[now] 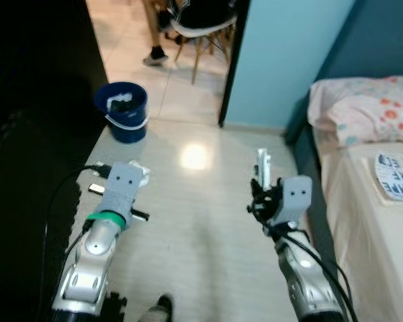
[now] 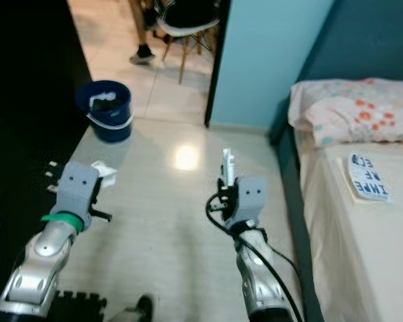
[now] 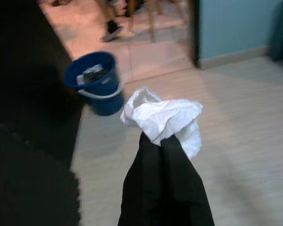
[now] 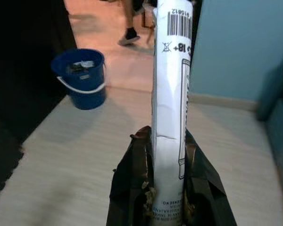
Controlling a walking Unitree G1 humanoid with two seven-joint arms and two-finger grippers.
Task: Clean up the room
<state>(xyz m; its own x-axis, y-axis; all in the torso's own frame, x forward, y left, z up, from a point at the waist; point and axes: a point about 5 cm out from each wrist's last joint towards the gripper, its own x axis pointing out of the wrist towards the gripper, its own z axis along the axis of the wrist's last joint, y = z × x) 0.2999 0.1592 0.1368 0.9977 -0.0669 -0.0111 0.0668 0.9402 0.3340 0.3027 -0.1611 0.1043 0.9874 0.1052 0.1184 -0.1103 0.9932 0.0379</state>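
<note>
My left gripper (image 3: pixel 161 140) is shut on a crumpled white tissue (image 3: pixel 164 119), held above the pale floor; the tissue (image 1: pixel 140 174) peeks out past the left wrist. My right gripper (image 4: pixel 169 141) is shut on a flat white packet (image 4: pixel 171 94) with a barcode, standing upright between the fingers; the same packet (image 1: pixel 262 166) rises above the right wrist. A blue bucket (image 1: pixel 123 111) with a white handle and some rubbish inside stands on the floor ahead to the left, beside the open dark door.
An open black door (image 1: pixel 33 134) lines the left side. A bed (image 1: pixel 383 228) with a patterned pillow (image 1: pixel 363 111) and a printed item (image 1: pixel 395 178) is on the right. A light-blue wall (image 1: pixel 289 60) and a doorway lie ahead; a seated person's foot (image 1: pixel 155 56) and chair legs show beyond.
</note>
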